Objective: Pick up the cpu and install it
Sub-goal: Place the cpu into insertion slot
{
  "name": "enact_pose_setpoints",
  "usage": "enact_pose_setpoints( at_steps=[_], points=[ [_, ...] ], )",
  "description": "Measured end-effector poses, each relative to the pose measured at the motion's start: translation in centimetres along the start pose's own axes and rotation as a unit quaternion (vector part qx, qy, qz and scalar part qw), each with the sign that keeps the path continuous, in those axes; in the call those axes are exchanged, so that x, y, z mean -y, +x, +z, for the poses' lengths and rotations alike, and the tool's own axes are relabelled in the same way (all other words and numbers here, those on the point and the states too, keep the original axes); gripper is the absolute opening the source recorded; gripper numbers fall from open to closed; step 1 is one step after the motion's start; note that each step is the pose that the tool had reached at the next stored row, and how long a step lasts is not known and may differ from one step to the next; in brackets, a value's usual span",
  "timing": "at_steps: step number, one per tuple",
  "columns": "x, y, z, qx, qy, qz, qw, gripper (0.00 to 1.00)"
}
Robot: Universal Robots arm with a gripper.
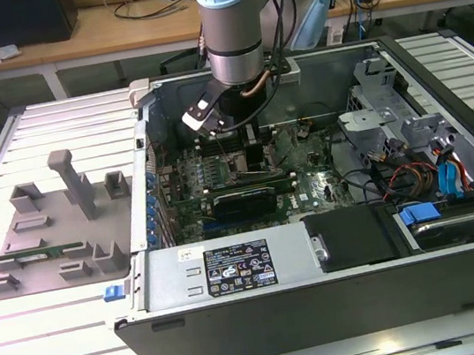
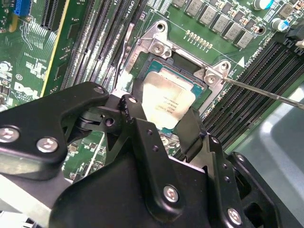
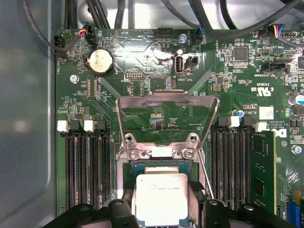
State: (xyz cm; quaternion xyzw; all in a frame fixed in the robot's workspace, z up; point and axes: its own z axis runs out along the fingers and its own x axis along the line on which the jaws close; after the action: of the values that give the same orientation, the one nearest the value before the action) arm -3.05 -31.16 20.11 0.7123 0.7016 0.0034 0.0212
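Second wrist view | cpu [image 2: 166,99] is clamped between gripper [image 2: 162,115] jaws, at open socket [image 2: 151,64] | exterior view: gripper placed at 11 o'clock from computer case [image 1: 240,320] centre | pickup judged done; seating unconfirmed, load plate [image 3: 166,96] not yet closed

The exterior view stands off, looking down across the bench [image 1: 57,347] into the open computer case [image 1: 328,307]. Both wrist views sit close above the motherboard [image 3: 142,61] [image 2: 28,61], the first wrist view square-on, the second wrist view slanted, sharing the cpu [image 3: 161,202] [image 2: 166,102] and its socket [image 3: 156,153] [image 2: 159,47].
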Motion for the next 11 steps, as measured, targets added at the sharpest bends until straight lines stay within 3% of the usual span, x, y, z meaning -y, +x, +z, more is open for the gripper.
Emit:
enact_pose_setpoints(
  at_steps=[7, 9, 11],
  points=[
    [0.00, 0.00, 0.00, 0.0000, 0.0000, 0.000, 1.0000, 0.53],
    [0.00, 0.00, 0.00, 0.0000, 0.0000, 0.000, 1.0000, 0.60],
    [0.00, 0.00, 0.00, 0.0000, 0.0000, 0.000, 1.0000, 0.60]
  ],
)
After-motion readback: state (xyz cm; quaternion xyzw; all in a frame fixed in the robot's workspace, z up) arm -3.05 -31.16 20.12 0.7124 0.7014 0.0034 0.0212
